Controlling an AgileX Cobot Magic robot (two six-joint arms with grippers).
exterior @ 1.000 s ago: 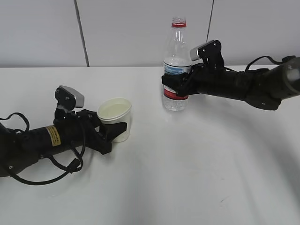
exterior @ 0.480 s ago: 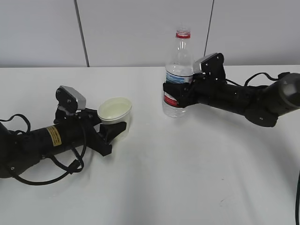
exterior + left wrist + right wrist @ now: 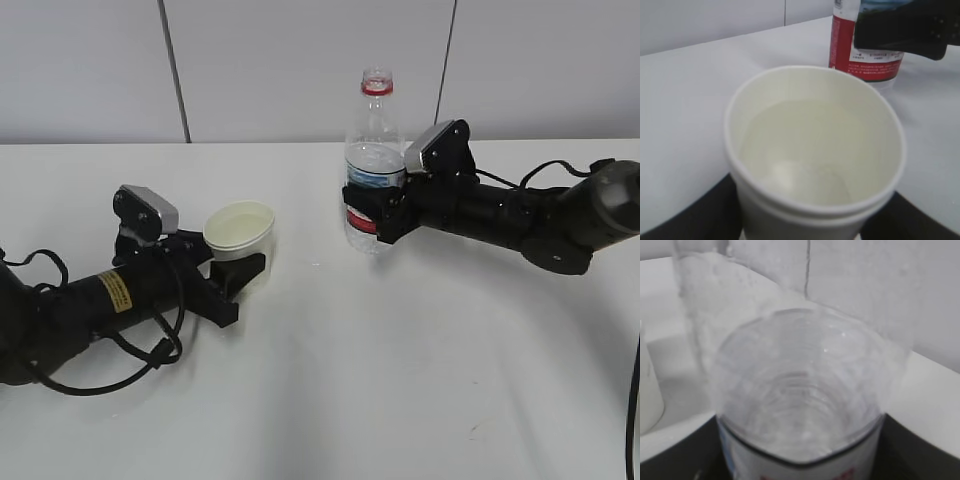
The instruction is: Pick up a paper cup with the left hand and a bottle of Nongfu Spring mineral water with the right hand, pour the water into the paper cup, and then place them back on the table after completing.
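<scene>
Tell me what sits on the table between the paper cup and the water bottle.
Nothing: in the exterior view, only bare white table separates the paper cup from the bottle. The left wrist view shows the same empty stretch.

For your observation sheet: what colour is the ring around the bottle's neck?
Red; the bottle shows it best in the exterior view.

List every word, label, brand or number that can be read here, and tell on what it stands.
No text can be read.
Clear plastic bottle's red and blue label: small white print, too blurred.
Yellow sticker on the left black arm: dark print, too small.
White paper cup: no print visible.
</scene>
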